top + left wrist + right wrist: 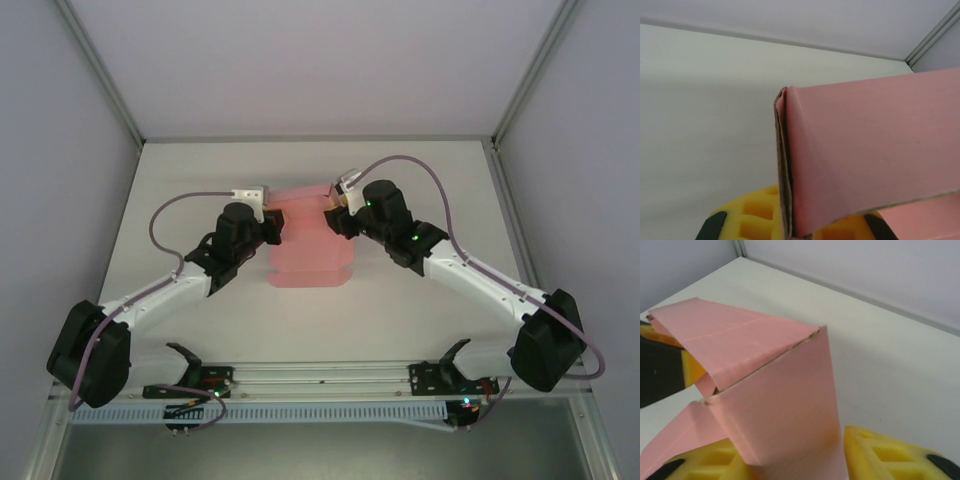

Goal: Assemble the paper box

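The pink paper box [308, 255] lies partly folded in the middle of the white table, its far end raised between both grippers. My left gripper [277, 228] grips its left side. In the left wrist view a doubled card edge of the box [865, 150] runs down between the yellow fingers [750, 220], so my left gripper [795, 225] is shut on it. My right gripper [333, 222] is closing on the right side. In the right wrist view a folded panel of the box [785, 405] stands between the yellow fingers [890, 455], with my right gripper [805, 460] closing on it.
Grey enclosure walls and metal frame posts [105, 80] bound the table [200, 180] at the back and sides. A rail with the arm bases [320, 378] runs along the near edge. The left gripper's black and yellow tip [687, 367] shows behind the flap in the right wrist view.
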You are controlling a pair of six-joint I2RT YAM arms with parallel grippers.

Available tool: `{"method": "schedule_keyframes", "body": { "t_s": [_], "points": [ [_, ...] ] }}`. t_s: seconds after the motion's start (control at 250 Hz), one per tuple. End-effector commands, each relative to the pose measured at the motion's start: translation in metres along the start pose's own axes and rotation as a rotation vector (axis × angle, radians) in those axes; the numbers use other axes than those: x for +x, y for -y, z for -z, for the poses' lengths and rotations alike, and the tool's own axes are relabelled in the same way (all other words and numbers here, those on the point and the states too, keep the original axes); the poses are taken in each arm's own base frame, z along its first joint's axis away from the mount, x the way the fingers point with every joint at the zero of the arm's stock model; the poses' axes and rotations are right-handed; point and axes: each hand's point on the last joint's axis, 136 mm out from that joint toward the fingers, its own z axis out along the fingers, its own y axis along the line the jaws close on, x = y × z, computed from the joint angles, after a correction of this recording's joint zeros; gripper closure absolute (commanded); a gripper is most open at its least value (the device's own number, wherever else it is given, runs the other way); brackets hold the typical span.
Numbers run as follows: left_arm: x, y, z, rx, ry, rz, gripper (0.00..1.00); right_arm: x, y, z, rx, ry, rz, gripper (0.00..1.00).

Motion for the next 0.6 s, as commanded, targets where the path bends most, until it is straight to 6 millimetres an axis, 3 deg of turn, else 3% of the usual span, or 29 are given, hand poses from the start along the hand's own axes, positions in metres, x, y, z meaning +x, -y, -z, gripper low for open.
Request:
{"method": "schedule_keyframes", "body": {
  "t_s": [0.0,0.088,0.152,0.248,0.343,0.595],
  "points": [
    [-0.004,0.006,0.001,-0.009,-0.01,0.01,1.0,-0.013,0.018,-0.007,0.152,0.054,-0.008,0.71],
    [-0.005,0.003,0.0,-0.053,-0.015,0.034,1.0,-0.001,0.037,-0.016,0.314,0.019,0.014,0.86],
    [-0.003,-0.006,-0.001,-0.123,-0.025,0.071,1.0,0.007,0.058,-0.018,0.466,0.003,0.007,0.91],
    [0.002,-0.03,-0.001,-0.274,-0.046,0.134,1.0,0.015,0.102,-0.006,0.769,0.002,-0.027,0.97],
    [0.01,-0.05,0.003,-0.406,-0.084,0.162,1.0,0.019,0.13,0.008,1.008,-0.012,0.008,1.0],
    [0.029,-0.119,0.031,-0.735,-0.147,0.221,1.0,0.015,0.154,0.039,1.232,-0.041,0.103,1.0]
  ]
}}
